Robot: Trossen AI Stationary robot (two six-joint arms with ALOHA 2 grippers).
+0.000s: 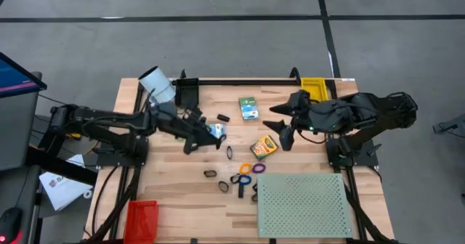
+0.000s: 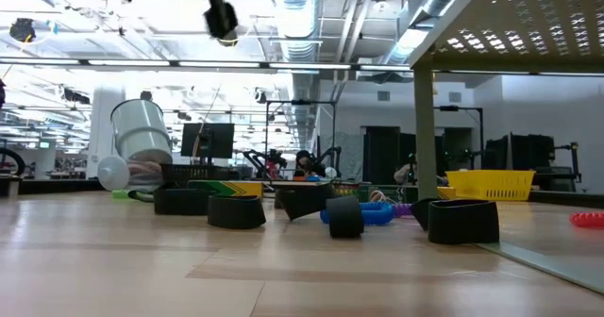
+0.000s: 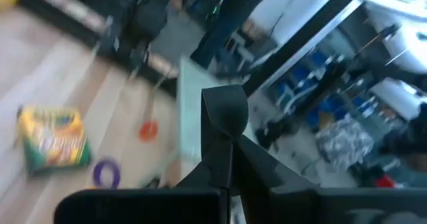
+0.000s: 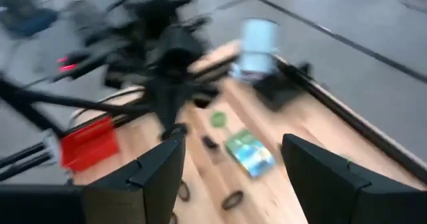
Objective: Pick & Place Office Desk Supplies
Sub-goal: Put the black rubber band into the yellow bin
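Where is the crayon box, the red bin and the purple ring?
crayon box (image 1: 263, 147): high view, middle of its yellow lid.
red bin (image 1: 141, 221): high view, on its red wall near the table's edge.
purple ring (image 1: 259, 168): high view, on the ring's thin band.

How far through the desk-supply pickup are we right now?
Nothing looks sorted yet. The left gripper is shut mid-table by a small green box; whether it grips the box is unclear. The right gripper is open above the crayon box. Left on the table: another green box, black clips and coloured rings.
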